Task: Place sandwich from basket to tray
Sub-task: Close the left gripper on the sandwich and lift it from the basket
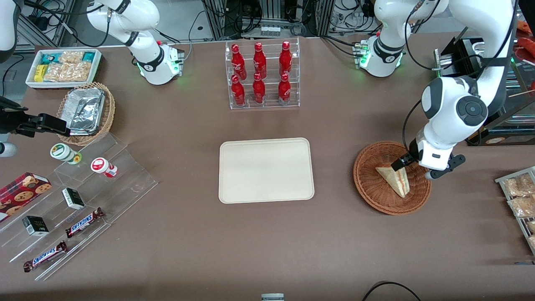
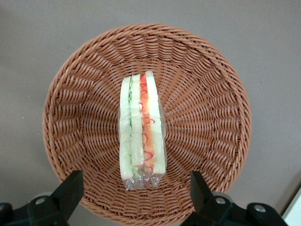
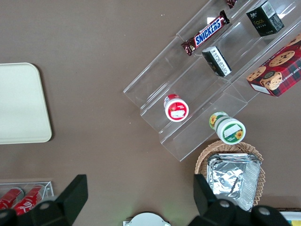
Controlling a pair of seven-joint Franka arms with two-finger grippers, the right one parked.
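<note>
The sandwich point(image 1: 395, 178), a wrapped wedge of pale bread with red and green filling point(image 2: 141, 132), lies in the middle of the reddish-brown wicker basket point(image 1: 370, 184) toward the working arm's end of the table. My gripper point(image 1: 415, 166) hangs open well above the basket point(image 2: 202, 89). Its black fingers point(image 2: 70, 188) stand wide apart over the basket's middle, above the sandwich, touching nothing. The cream tray point(image 1: 266, 170) lies bare at the table's middle, beside the basket.
A clear rack of red bottles point(image 1: 262, 75) stands farther from the front camera than the tray. Packets on a rack point(image 1: 520, 200) sit at the working arm's table edge. A tan basket with one foil packet point(image 1: 85, 110), a clear stepped stand point(image 1: 83, 196) and a white bin point(image 1: 62, 67) lie toward the parked arm's end.
</note>
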